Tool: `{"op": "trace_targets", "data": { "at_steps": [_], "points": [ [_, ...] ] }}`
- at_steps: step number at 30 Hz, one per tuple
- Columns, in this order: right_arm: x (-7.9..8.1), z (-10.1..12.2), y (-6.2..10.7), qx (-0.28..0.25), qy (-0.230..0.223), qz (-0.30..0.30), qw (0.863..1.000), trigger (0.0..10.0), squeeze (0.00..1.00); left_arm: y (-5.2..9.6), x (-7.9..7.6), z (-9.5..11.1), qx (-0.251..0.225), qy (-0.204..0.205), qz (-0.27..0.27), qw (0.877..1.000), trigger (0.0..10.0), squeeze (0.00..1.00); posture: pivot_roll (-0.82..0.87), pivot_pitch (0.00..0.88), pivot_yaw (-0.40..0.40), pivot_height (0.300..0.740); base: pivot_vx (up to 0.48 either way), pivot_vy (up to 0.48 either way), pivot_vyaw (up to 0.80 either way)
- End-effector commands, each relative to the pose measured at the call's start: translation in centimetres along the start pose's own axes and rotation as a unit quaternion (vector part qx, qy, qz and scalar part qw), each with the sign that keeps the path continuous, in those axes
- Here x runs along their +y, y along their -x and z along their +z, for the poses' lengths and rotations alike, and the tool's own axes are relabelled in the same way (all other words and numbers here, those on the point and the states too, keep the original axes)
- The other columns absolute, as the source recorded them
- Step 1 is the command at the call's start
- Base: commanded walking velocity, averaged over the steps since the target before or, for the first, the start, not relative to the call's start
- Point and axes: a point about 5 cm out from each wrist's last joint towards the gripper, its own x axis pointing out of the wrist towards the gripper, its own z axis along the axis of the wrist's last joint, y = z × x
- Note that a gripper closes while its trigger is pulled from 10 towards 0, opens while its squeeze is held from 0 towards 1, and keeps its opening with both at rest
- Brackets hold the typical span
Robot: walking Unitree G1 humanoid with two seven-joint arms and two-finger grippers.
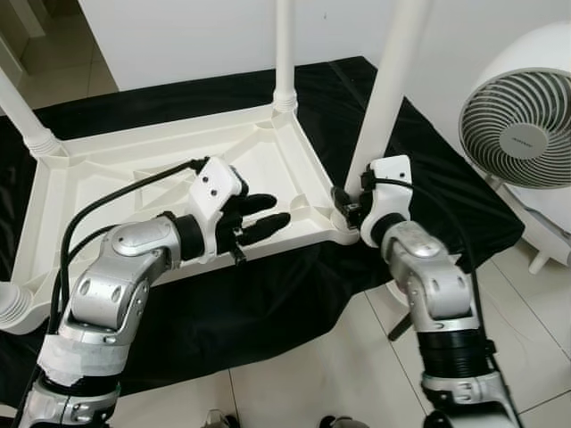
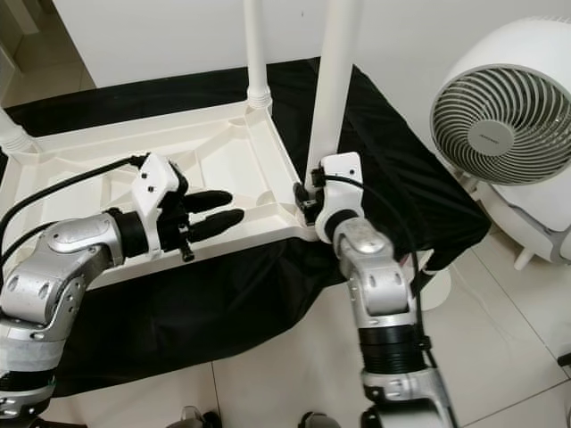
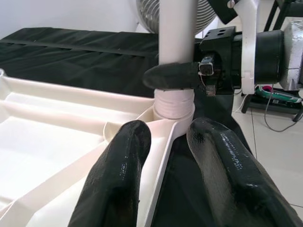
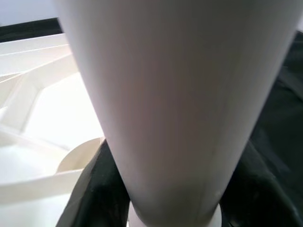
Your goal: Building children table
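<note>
You've got a smooth, semi-gloss white plastic tabletop (image 1: 161,160) w/ matching plastic legs (image 1: 385,89), lying on matt black cloth (image 1: 268,303). Floor tiles (image 1: 339,374) look glossy. Arms are brushed silver metal, w/ matt black rubbery fingers (image 3: 118,179).

A black cloth (image 1: 268,303) is spread over a table on the tiled floor (image 1: 357,374), and the white table top (image 1: 107,178) lies upside down on it, beneath and ahead of the left jaws. A white fan (image 1: 522,116) stands on the tiles beyond the right jaws, beside the cloth's edge.
</note>
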Motion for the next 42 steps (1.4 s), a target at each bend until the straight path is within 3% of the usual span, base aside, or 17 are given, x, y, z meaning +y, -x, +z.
{"op": "trace_targets", "data": {
  "at_steps": [1,4,6,7,8,9,11,12,13,17,18,19,23,30,40,41,42],
  "points": [
    [-1.0,-3.8,0.6,0.092,-0.026,-0.078,0.992,0.0,0.0,0.1,0.1,-0.2,0.004,0.005,0.024,1.0,10.0,0.0,-0.11,0.168,0.086,0.74,0.0,0.0,0.0],
    [-0.5,-3.8,0.9,0.089,-0.03,-0.097,0.991,0.0,0.0,0.1,0.1,-0.2,0.004,0.005,0.024,1.0,10.0,0.0,-0.11,0.168,0.086,0.74,0.0,0.0,0.0],
    [1.0,-3.6,1.2,0.078,-0.034,-0.09,0.992,0.0,0.0,0.1,0.0,-0.2,0.004,0.004,0.023,1.0,10.0,0.0,-0.11,0.168,0.085,0.74,0.0,0.0,0.0],
    [1.5,-3.4,1.2,0.069,-0.035,-0.075,0.994,1.4,0.0,0.1,0.0,-0.2,0.004,0.004,0.023,1.0,10.0,0.0,-0.1,0.166,0.084,0.74,0.0,0.0,0.0],
    [1.5,-3.4,1.2,0.069,-0.035,-0.075,0.994,1.4,0.0,0.1,0.0,-0.2,0.004,0.004,0.023,1.0,10.0,0.0,-0.1,0.166,0.084,0.74,0.0,0.0,0.0],
    [1.8,-2.9,1.2,0.054,-0.026,-0.058,0.997,10.0,0.0,0.1,0.1,-0.2,0.004,0.004,0.024,1.0,10.0,0.0,-0.1,0.166,0.084,0.74,0.0,0.0,0.0],
    [1.9,-2.5,1.1,0.041,-0.017,-0.047,0.998,10.0,0.0,0.1,0.1,-0.2,0.005,0.004,0.024,1.0,10.0,0.0,-0.1,0.166,0.084,0.74,0.0,0.0,0.0],
    [2.0,-2.0,1.1,0.023,-0.013,-0.031,0.999,10.0,0.57,0.1,0.1,-0.2,0.005,0.004,0.024,1.0,10.0,0.0,-0.1,0.166,0.084,0.74,0.0,0.0,0.0],
    [2.1,-1.2,1.1,0.001,-0.012,-0.01,1.0,10.0,1.0,0.1,0.1,-0.2,0.005,0.004,0.024,1.0,10.0,0.0,-0.11,0.165,0.084,0.74,0.0,0.0,0.0],
    [2.4,-0.4,1.1,-0.019,-0.009,0.023,1.0,10.0,1.0,0.1,0.1,-0.2,0.005,0.004,0.024,1.0,10.0,0.0,-0.11,0.165,0.084,0.74,0.0,0.0,0.0],
    [2.6,0.5,1.2,-0.043,-0.007,0.081,0.996,10.0,0.0,0.1,0.1,-0.2,0.004,0.003,0.024,1.0,10.0,0.0,-0.11,0.165,0.084,0.74,0.0,0.0,0.0],
    [2.6,1.3,1.5,-0.067,0.016,0.122,0.99,10.0,0.0,0.1,0.1,-0.2,0.004,0.003,0.024,1.0,10.0,0.0,-0.11,0.165,0.084,0.74,0.0,0.0,0.0],
    [2.1,2.0,1.7,-0.085,0.049,0.179,0.979,10.0,0.0,0.1,0.1,-0.1,0.003,0.003,0.023,1.0,10.0,0.0,-0.11,0.165,0.084,0.74,0.0,0.0,0.0],
    [0.0,2.0,0.8,-0.058,0.095,0.294,0.949,10.0,0.0,0.1,0.1,-0.2,0.003,0.004,0.024,1.0,10.0,0.0,-0.1,0.159,0.082,0.74,0.0,0.0,0.0],
    [-0.9,1.4,-0.3,-0.024,0.101,0.354,0.929,10.0,0.0,0.2,0.1,-0.1,0.004,0.002,0.025,1.0,10.0,0.0,-0.1,0.158,0.08,0.74,0.0,0.0,0.0],
    [-0.8,1.3,-0.4,-0.019,0.095,0.354,0.93,0.0,0.0,0.3,0.1,-0.1,0.004,0.002,0.026,1.0,10.0,0.0,-0.09,0.159,0.079,0.74,0.0,0.0,0.0],
    [-0.8,1.3,-0.4,-0.019,0.095,0.354,0.93,0.0,0.0,0.3,0.1,-0.1,0.004,0.002,0.026,1.0,10.0,0.0,-0.09,0.159,0.079,0.74,0.0,0.0,0.0]
  ]
}}
